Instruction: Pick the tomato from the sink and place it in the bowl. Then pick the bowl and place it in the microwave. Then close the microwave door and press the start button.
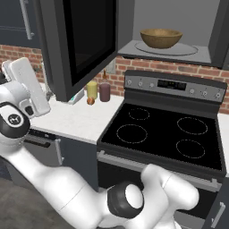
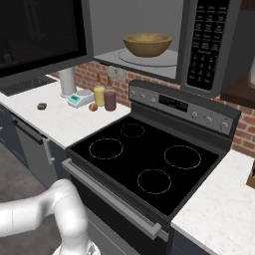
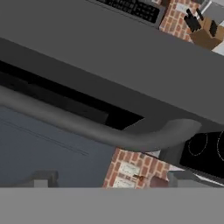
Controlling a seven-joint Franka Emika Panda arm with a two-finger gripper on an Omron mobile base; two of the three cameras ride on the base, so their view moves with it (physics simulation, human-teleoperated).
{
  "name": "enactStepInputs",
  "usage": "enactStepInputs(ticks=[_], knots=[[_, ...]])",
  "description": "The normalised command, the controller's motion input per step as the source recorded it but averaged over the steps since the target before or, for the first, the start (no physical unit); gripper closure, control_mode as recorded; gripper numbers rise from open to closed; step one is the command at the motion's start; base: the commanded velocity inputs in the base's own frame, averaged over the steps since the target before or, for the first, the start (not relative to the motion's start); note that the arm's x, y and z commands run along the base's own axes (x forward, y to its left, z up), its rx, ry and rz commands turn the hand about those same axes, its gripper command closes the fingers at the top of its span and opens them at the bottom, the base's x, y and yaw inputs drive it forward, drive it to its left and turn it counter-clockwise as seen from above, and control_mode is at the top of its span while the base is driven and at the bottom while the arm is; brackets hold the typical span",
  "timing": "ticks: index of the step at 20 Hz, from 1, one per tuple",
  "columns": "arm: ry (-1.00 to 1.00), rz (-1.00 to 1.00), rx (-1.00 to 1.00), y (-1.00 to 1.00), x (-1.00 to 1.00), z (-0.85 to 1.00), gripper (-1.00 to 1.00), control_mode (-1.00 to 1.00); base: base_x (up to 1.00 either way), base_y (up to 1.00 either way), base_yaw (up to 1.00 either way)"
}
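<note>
Wooden bowl (image 1: 161,38) sits on the glass turntable (image 1: 188,49) inside the microwave (image 2: 209,45), above the stove (image 2: 144,164). Microwave door (image 1: 78,42) swung wide open. End effector (image 3: 111,181) fingers spread apart, empty, just beside the door's grey handle (image 3: 113,133).

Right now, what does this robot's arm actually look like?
The arm is smooth, glossy white, built of rounded, tube-like segments. Its joints are dark grey rings with white round caps. A flat white rounded-rectangle part sits near its upper end. No cables show.
</note>
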Motion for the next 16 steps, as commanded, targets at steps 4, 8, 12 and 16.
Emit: enactStepInputs(ticks=[4, 8, 12, 16], knots=[[-0.02, 0.0, 0.04, -0.45, 0.42, 0.0, -1.0, -1.0, 0.0, 0.0, 0.0], [-0.05, 0.0, 0.0, -0.11, 0.49, -0.06, -1.0, -1.0, 0.0, 0.0, 0.0], [-0.17, 0.0, 0.08, -0.53, 0.08, 0.13, -1.0, -1.0, 0.0, 0.0, 0.0], [-0.17, 0.0, 0.2, -0.96, 0.0, 0.31, -1.0, -1.0, 0.0, 0.0, 0.0]])
